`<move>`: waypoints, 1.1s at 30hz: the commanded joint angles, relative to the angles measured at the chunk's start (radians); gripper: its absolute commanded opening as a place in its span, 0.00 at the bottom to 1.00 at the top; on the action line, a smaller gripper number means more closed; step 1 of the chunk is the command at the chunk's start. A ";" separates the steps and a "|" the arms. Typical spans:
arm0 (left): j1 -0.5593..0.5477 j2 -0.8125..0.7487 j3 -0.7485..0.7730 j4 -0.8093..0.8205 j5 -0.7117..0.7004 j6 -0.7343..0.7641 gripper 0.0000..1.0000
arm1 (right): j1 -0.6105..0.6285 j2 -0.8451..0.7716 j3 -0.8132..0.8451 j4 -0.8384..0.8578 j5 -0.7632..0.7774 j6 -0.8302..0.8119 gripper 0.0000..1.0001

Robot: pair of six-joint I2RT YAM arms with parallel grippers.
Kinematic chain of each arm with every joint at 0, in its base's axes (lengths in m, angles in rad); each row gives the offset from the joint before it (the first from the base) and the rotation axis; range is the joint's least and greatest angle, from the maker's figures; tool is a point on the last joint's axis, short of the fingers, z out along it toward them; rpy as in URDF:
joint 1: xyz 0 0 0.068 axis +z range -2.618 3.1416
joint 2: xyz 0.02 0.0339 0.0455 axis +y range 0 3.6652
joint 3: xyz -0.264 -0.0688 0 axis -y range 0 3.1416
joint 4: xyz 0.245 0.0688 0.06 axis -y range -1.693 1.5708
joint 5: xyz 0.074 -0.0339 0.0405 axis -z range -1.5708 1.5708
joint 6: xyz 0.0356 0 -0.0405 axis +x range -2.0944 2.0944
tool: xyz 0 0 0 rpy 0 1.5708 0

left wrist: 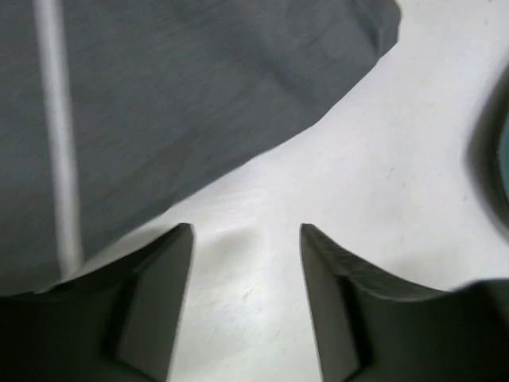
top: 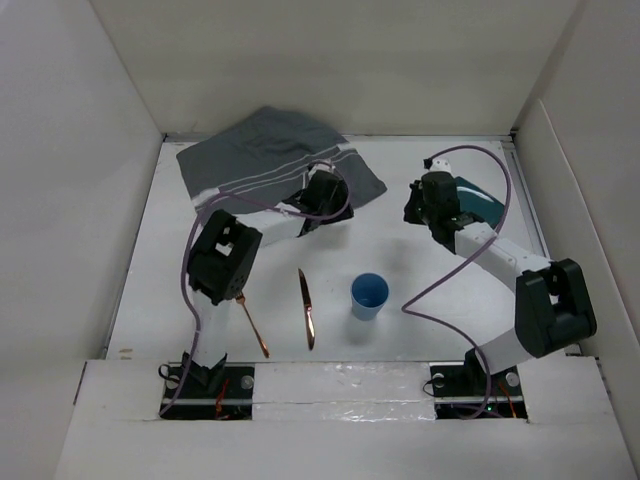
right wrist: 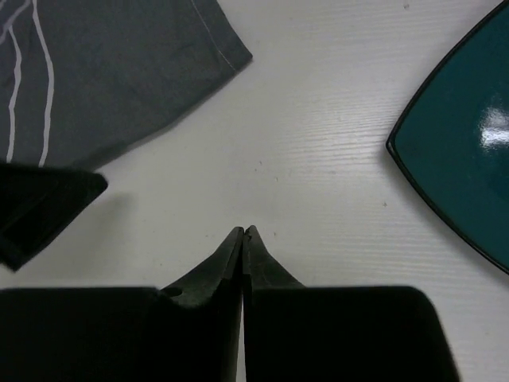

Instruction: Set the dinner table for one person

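White dinner table (top: 395, 240) fills the frame. Bottom centre: copper knife (top: 306, 308), blue cup (top: 369, 295). Mid-frame, left gripper (left wrist: 246, 231) spread wide, empty; right gripper (right wrist: 243, 231) pinched closed, empty. Upper left, grey placemat (top: 260, 150); upper right, teal plate (right wrist: 461, 159).

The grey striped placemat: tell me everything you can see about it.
The placemat is soft grey cloth with thin white stripes and a broader white band near one edge. It lies rumpled and partly folded, not flat, at the far left of the dinner table, close to the back wall. The left gripper hovers open over bare table just beside its near edge, gripping nothing. Only the table visibly touches the cloth.
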 commanded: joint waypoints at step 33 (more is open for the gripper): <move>0.262 -0.865 -0.835 0.107 -0.362 -0.384 0.51 | -0.058 0.767 0.752 -0.174 -0.098 0.244 0.37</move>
